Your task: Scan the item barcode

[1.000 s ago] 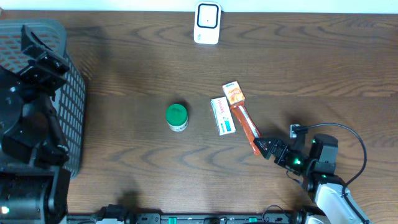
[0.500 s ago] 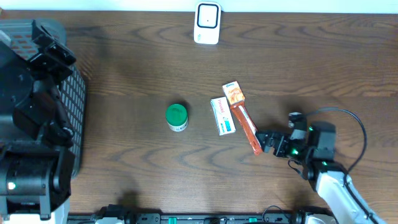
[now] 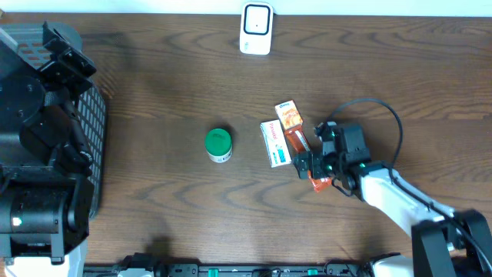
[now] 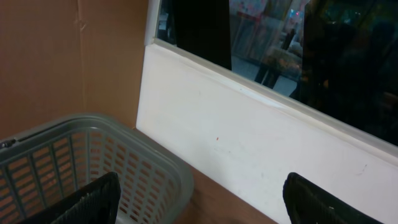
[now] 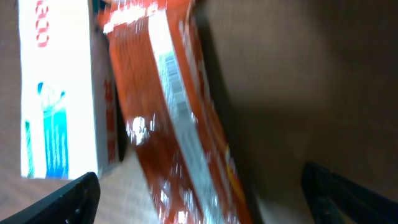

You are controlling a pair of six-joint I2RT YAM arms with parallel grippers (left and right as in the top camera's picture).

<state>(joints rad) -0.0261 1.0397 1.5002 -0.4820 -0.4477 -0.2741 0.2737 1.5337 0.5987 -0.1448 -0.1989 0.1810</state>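
Note:
A long orange-red packet lies on the table between a white and blue box and my right gripper. The gripper hovers open over the packet's near half. In the right wrist view the packet runs between the two dark fingertips, which stand wide apart and do not touch it. The white box lies to its left. A white scanner stands at the table's far edge. My left gripper hangs open and empty above the grey basket.
A green-lidded jar stands left of the boxes. A small orange box touches the packet's far end. The grey basket fills the left edge under the left arm. A black cable loops behind the right wrist.
My right gripper has swept from the near right up and left, and now sits over the orange-red packet. The left arm has shifted slightly above the basket.

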